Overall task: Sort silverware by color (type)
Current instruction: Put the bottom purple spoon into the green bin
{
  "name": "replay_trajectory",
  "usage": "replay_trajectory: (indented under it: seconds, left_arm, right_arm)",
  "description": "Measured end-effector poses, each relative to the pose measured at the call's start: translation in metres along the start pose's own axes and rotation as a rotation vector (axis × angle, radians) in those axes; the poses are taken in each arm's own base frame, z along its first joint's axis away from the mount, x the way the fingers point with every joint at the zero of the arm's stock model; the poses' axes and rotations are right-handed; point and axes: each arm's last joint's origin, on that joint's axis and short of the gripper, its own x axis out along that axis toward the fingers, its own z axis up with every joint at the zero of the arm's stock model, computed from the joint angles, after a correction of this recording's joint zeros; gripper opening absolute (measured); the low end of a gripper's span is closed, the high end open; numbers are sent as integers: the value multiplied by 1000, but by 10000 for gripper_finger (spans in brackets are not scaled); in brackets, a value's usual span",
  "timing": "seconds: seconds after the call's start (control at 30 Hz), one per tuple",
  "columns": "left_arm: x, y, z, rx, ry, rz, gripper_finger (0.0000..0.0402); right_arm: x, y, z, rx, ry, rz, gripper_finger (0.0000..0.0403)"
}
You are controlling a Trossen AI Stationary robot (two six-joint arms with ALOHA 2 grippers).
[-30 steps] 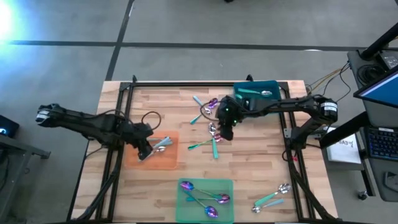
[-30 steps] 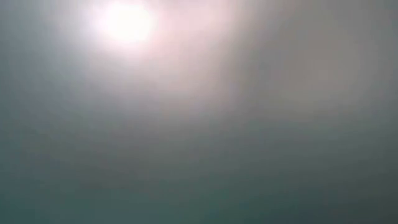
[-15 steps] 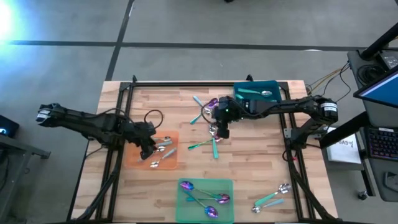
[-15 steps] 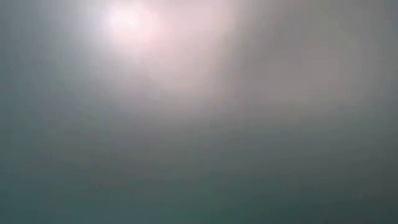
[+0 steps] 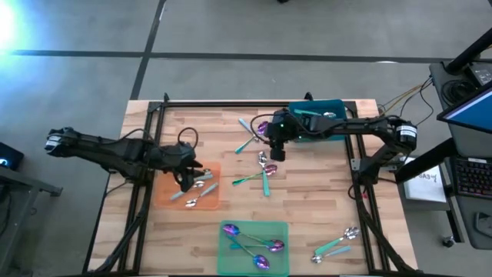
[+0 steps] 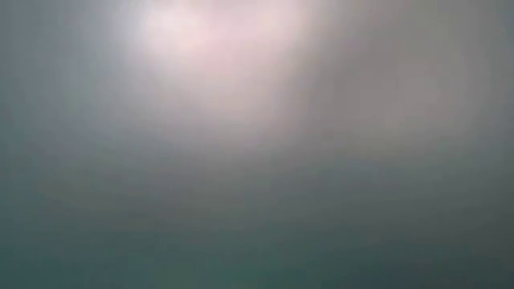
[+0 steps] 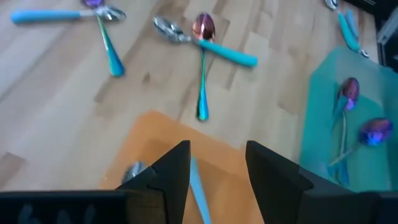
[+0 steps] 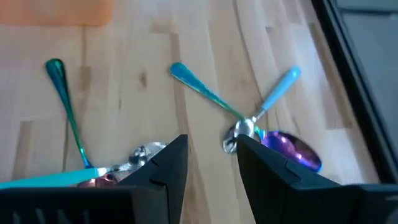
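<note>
Basically, the spoons are light, stiff and slick: thin handles, shiny heads, lying flat on the wooden surface [image 5: 200, 238]. My read: pinch mid-handle, not the rounded head, which would likely slip out. Crossed ones will drag a neighbour along.

Left end effector [image 5: 187, 175] hangs over the orange mat [image 5: 165, 196], fingers [image 7: 177, 167] spread, nothing between them; a pale blue handle lies on the mat just under the gap. Right end effector [image 5: 277, 148] hovers over the middle cluster [image 5: 264, 165] near the teal bin [image 5: 338, 108], fingers [image 8: 169, 160] spread and empty too.

Counts, from the high view, approximate where they overlap:
- orange mat: two or three silver spoons [image 5: 201, 185]
- green mat [image 5: 227, 261]: three or four purple-headed spoons [image 5: 257, 246]
- middle of the surface: about four, mixed silver and purple, several crossed
- near right corner: two or three silver spoons [image 5: 338, 242]
- teal bin: at least one utensil [image 5: 317, 114], can't tell more

The low view shows nothing usable.

Silver goes on orange and purple on green, judging by what lies there.
</note>
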Motion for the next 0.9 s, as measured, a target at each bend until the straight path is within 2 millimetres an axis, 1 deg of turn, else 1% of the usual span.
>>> replay_trajectory:
  seconds: [0.07, 0.13, 0.2, 0.3, 0.37, 0.6, 0.77, 0.9]
  left_arm:
    - [0, 0, 1, 6, -13, 10, 139]
    - [0, 0, 1, 6, -19, 20, 139]
    - [0, 0, 1, 7, -19, 22, 139]
    - [0, 0, 1, 14, -20, 22, 139]
    - [1, 0, 1, 28, -19, 24, 139]
    - [1, 0, 1, 42, -19, 24, 140]
    - [1, 1, 0, 53, -15, 27, 140]
    - [1, 1, 0, 57, -14, 27, 140]
  right_arm:
    - [6, 0, -7, 24, 62, 11, 127]
    - [15, 3, -16, 29, 146, 41, 127]
    - [26, 11, -26, 42, 234, 96, 127]
    - [38, 21, -30, 65, 268, 161, 127]
    - [42, 28, -29, 59, 272, 179, 127]
    - [45, 54, -6, -13, 218, 220, 127]
    - [63, 80, -9, -84, 269, 269, 127]
    - [76, 92, -6, -110, 283, 285, 127]
